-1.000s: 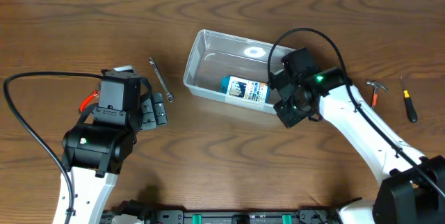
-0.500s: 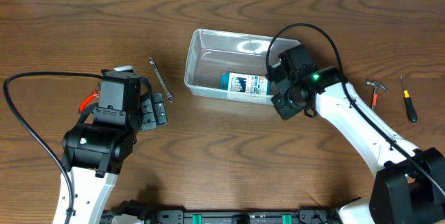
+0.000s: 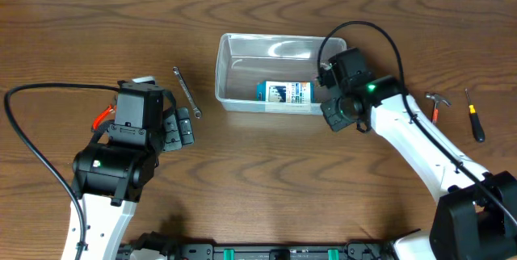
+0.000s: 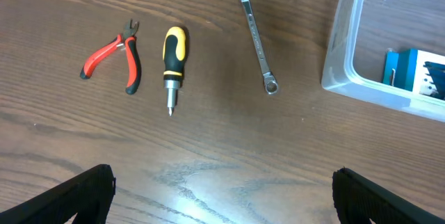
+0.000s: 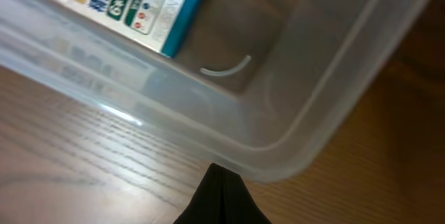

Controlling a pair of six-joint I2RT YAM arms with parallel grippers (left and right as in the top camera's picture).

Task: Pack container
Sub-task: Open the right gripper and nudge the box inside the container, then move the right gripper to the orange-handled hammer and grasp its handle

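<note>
overhead: one desk (image 3: 266, 187), two arms and one container (image 3: 220, 73). the container lies a little right of the desk's middle, long side across the view. it is a clear rectangular bin with rounded corners and a rim, and the wood shows through its floor, with a pale glare at the far side. one blue-and-white box (image 3: 284, 92) lies inside along the near wall. one wrench (image 3: 186, 92) lies to the left of the container, apart from it. one red handle of the pliers (image 3: 103, 115) shows beside the left arm. at the far right lie one small hammer (image 3: 436, 102) and one black-and-yellow screwdriver (image 3: 475, 119), near each other. the left end effector (image 3: 179, 127) hangs near the wrench's near end. the right end effector (image 3: 327, 102) is at the container's near right corner.

left wrist: one pair of pliers, one stubby screwdriver (image 4: 174, 62) and one wrench lie in a row, none touching. the container's corner with the box fills the right edge. the fingers (image 4: 69, 196) stand spread wide, with nothing between them.

right wrist: the fingers are pressed together into one dark tip, just outside the container's rounded corner; whether it touches the wall i cannot tell. the box shows blurred through the plastic.
</note>
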